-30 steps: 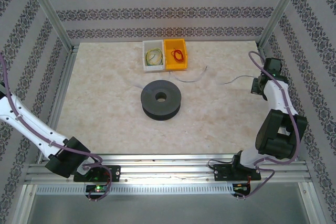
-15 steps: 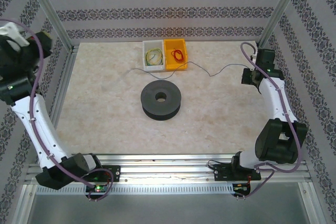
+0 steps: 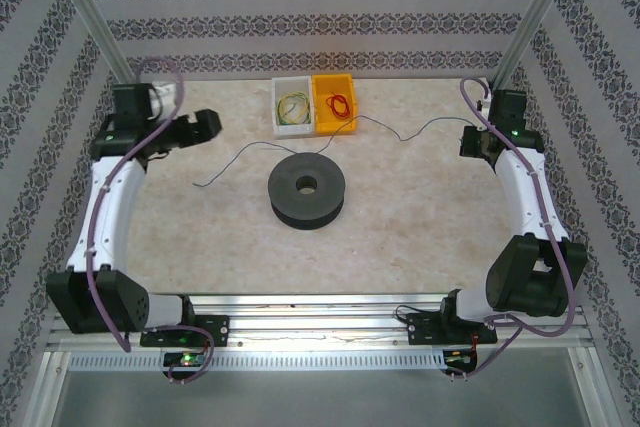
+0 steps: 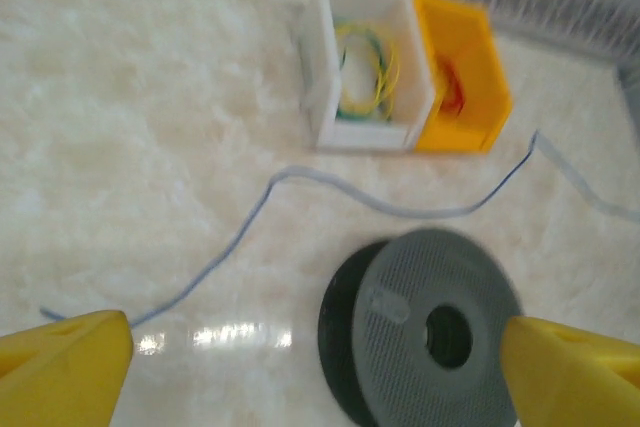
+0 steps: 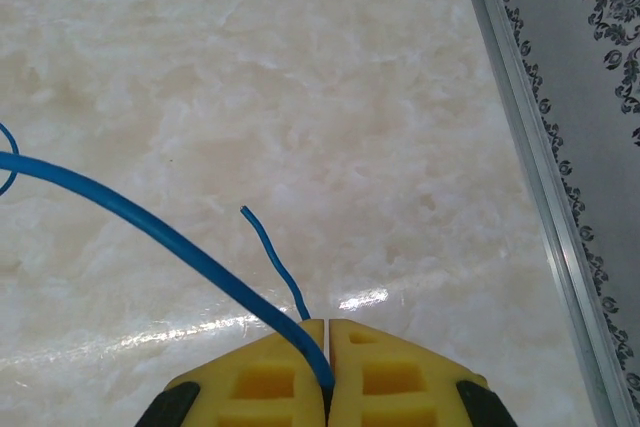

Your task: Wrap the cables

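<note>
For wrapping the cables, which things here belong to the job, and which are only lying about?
Job: blue cable, pinched in the shut right gripper; open left gripper; black spool, probably.
Lying about for now: white bin with yellow-green wires; orange bin with red wires.

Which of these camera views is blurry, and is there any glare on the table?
Left wrist view: soft and smeared, the spool and white bin have fuzzy edges, and there is a glare patch on the table. Right wrist view: sharp, the blue cable is crisp, with a thin glare streak below it. Top external view: evenly lit, in focus.
</note>
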Motion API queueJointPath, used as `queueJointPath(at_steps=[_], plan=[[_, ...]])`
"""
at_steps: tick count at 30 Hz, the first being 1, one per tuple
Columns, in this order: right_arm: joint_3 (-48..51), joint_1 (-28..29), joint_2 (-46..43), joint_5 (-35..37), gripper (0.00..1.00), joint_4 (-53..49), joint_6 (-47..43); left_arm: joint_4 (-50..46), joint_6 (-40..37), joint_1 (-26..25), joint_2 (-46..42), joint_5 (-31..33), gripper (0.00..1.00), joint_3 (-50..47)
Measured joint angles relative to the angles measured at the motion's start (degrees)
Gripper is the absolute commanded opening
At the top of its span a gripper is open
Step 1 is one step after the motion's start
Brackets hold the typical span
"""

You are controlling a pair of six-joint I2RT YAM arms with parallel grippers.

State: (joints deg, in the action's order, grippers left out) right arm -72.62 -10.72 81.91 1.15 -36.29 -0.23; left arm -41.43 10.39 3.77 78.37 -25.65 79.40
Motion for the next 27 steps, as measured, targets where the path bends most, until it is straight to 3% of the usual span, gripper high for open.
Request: queueJointPath(at_steps=[4, 10, 20, 27], plan=[[0.0, 0.0, 0.0, -0.92, 0.0, 0.02, 0.07, -6.47, -6.86, -5.77, 6.93, 7.26, 1.0, 1.46], [0.0, 0.02, 0.04, -2.58, 0.0, 0.02, 0.28, -10.8, -13.38, -6.29, 13.68, 17.57, 0.95, 0.74], [0.0, 0.02, 0.44, -4.13, 0.0, 0.07, 0.5, -8.41, -21.03, -6.58, 25.35, 22.99, 0.88, 0.79], [0.0, 0.02, 1.05, -4.98, 0.0, 0.07, 1.16, -6.43, -23.65, -6.78, 34.99, 26.77, 0.71, 4.15]])
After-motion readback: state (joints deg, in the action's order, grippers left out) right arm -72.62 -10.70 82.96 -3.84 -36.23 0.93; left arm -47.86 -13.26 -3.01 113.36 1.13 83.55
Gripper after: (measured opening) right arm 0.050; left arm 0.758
